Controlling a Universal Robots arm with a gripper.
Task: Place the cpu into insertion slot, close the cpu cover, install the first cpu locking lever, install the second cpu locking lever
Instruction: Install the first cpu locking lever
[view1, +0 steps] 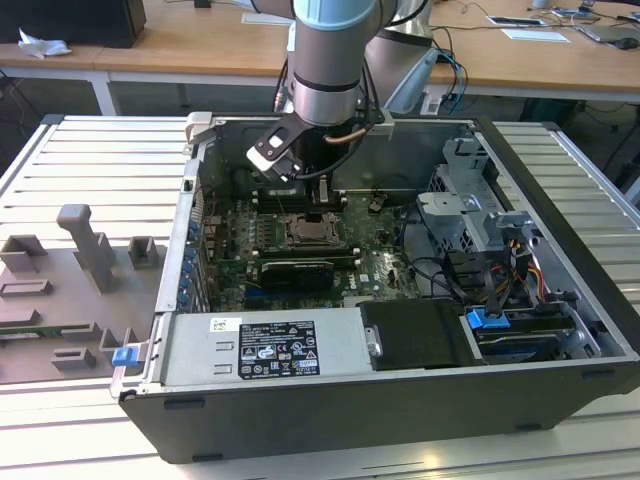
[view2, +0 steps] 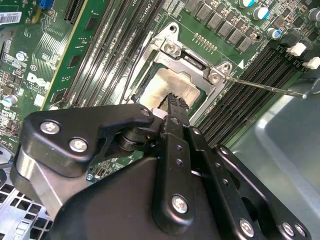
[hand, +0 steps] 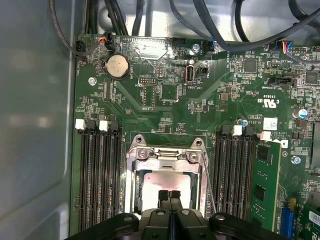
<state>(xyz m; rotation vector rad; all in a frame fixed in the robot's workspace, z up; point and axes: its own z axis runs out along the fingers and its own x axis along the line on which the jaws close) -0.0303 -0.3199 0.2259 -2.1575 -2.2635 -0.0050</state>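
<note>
The cpu (hand: 160, 181) (view2: 175, 84), a pale silver square, lies in the insertion slot (view1: 312, 232) on the green motherboard (hand: 170, 95). The silver cpu cover (hand: 134, 172) (view2: 192, 62) lies flat around it. A thin wire locking lever (hand: 207, 182) (view2: 265, 86) stands swung out from the socket's side, over the memory slots. My gripper (hand: 169, 194) (view2: 174, 101) (view1: 322, 205) hangs right above the chip's edge, its two black fingertips pressed together with nothing between them.
Long black memory slots (hand: 100, 175) (hand: 235, 175) flank the socket on both sides. The open computer case's wall (hand: 35, 125) is close by. A power supply (view1: 270, 345), a drive cage (view1: 470, 215) and cables (view1: 440, 270) fill the case. Grey fixtures (view1: 85, 250) sit outside it.
</note>
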